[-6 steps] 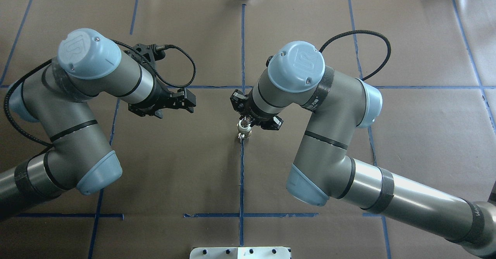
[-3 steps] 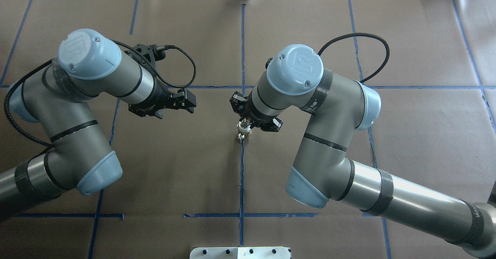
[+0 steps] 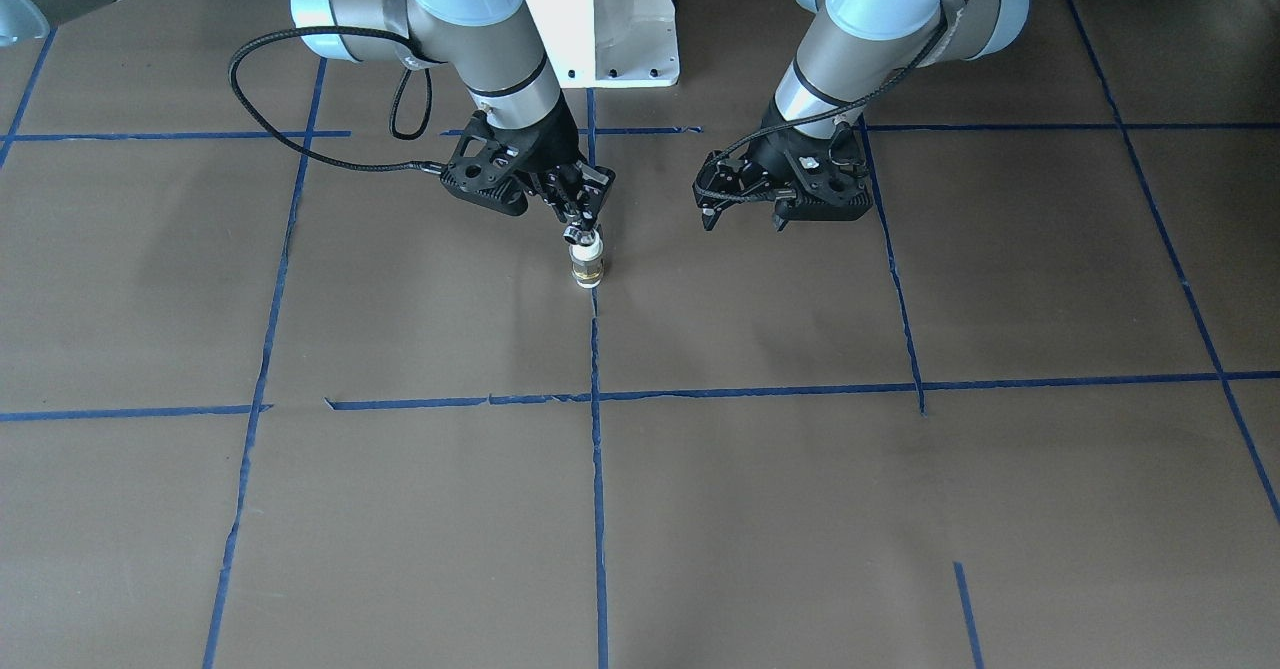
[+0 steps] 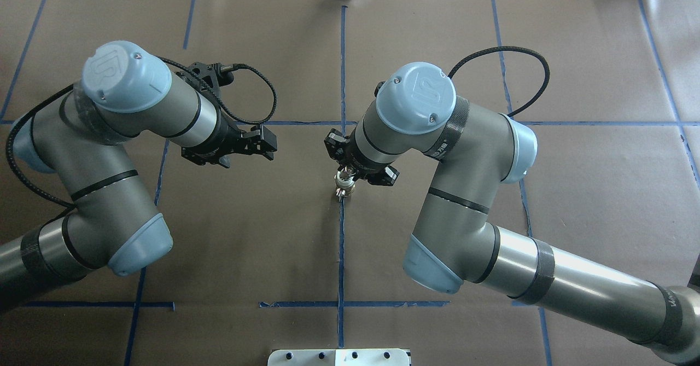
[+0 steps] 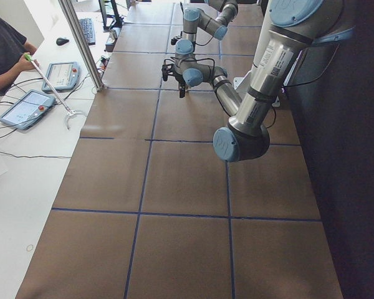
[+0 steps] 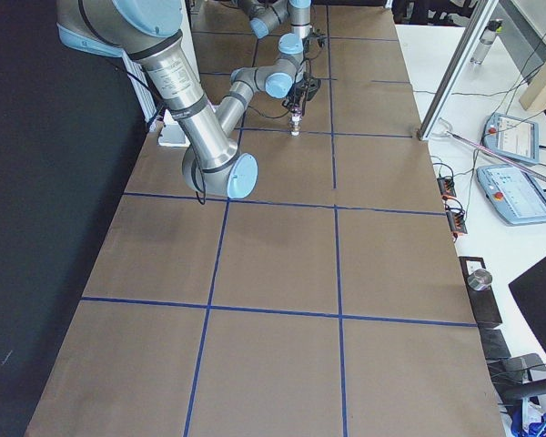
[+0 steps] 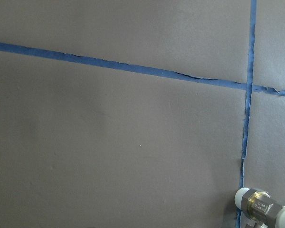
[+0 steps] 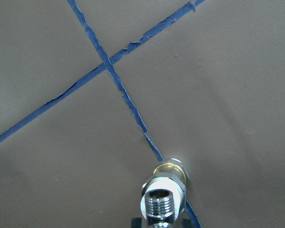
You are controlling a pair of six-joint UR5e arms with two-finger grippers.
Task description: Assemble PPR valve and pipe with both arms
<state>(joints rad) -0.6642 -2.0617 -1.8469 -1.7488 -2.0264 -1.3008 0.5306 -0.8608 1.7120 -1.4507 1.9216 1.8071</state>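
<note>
The PPR valve is a short piece with a chrome thread, a white collar and a brass nut. It is held upright above a blue tape line at the table's middle. No separate pipe is in view. My right gripper reaches down from above and is shut on the valve's top end. The right wrist view shows the valve close below. My left gripper hovers open and empty a short way to the valve's side. The valve shows in the left wrist view's bottom right corner.
The white pedestal base stands at the robot's edge of the table. Blue tape lines cross the brown table cover. Beyond the far edge are a metal post, tablets and a seated person.
The right arm's wrist has shifted slightly; the valve stays in the same spot above the tape line. The left arm has not moved.
</note>
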